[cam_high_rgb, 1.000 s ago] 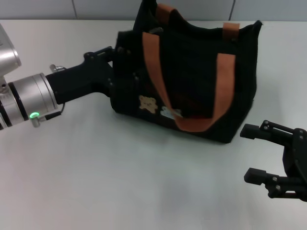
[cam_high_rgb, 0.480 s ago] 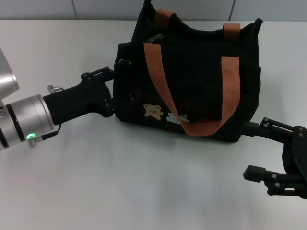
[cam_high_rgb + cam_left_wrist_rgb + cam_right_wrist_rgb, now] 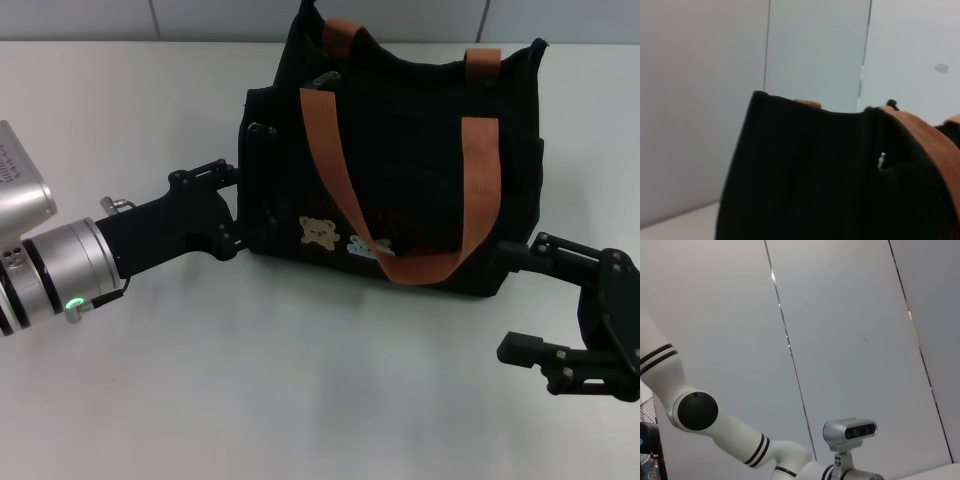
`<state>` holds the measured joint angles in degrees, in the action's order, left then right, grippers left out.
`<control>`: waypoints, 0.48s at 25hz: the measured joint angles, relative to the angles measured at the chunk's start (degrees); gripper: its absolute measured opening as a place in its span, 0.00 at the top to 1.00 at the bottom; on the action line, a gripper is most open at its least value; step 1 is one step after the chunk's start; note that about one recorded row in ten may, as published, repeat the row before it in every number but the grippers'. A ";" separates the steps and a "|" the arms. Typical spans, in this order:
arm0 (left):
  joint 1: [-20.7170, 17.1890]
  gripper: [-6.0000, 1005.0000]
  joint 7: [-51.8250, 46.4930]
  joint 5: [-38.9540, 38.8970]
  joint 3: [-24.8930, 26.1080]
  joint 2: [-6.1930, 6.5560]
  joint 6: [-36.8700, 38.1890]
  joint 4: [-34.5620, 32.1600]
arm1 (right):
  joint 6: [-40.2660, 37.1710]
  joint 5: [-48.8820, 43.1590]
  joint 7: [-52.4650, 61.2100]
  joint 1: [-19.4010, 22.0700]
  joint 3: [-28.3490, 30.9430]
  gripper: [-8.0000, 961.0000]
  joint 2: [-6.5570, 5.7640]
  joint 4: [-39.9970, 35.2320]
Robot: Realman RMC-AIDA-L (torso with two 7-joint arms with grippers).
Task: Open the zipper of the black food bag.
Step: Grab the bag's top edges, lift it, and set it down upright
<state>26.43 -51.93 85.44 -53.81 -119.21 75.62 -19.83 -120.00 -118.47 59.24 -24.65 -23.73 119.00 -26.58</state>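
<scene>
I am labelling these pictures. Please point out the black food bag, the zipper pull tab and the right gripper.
black food bag (image 3: pixel 420 150), head view, on its front fabric panel.
zipper pull tab (image 3: pixel 322 80), head view, on the silver tab.
right gripper (image 3: pixel 515 300), head view, between its open fingertips.

I see bag (image 3: pixel 400 170) swung upright; left gripper (image 3: pixel 232 210) lower on its end; right gripper (image 3: pixel 520 300) closer.

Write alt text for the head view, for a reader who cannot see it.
A black food bag with orange-brown strap handles stands on a white table. The left gripper presses against the bag's left end, and the right gripper sits open at its lower right corner.
</scene>
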 joint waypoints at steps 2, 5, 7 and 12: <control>0.29 0.33 1.81 -2.35 -0.20 0.01 -0.25 1.41 | 0.06 0.05 0.00 -0.05 0.00 0.13 0.00 0.13; 0.64 0.36 2.82 -3.43 -0.35 0.02 -0.32 2.03 | 0.08 0.26 0.00 -0.05 0.00 0.13 0.00 0.13; 1.10 0.37 2.89 -3.50 -0.37 0.03 -0.57 2.41 | 0.10 0.69 0.00 -0.03 0.00 0.13 0.00 0.13; 1.75 0.53 2.89 -3.52 -0.39 0.04 -1.07 3.36 | 0.33 0.82 0.01 0.04 0.00 0.13 0.00 0.12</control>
<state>28.18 -49.04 81.92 -54.21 -119.17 74.54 -16.46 -119.66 -117.65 59.25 -24.61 -23.73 119.00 -26.45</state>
